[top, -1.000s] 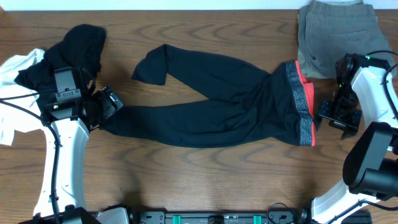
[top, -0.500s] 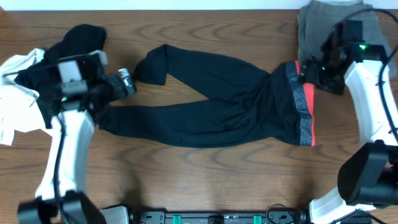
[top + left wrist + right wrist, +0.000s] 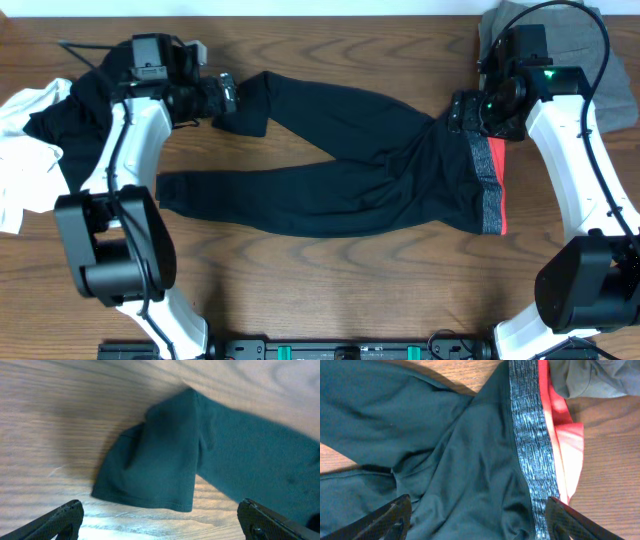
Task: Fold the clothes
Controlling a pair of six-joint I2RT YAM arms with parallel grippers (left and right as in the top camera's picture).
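You're lining up the first fold: trousers (image 3: 350,170) sprawl across the counter's (image 3: 330,290) middle, left hand (image 3: 222,98) above the far cuff (image 3: 243,112), right hand (image 3: 460,112) above the waistband (image 3: 485,180), both gaping apart, so drop and pinch.

Long black trousers (image 3: 350,170) lie flat across the table's (image 3: 330,290) middle, grey-and-coral waistband (image 3: 487,180) toward the right edge, 2 legs pointing left, upper cuff (image 3: 150,475) folded over. A white T-shirt (image 3: 20,150) and crumpled black garment (image 3: 70,110) sit by the left edge.
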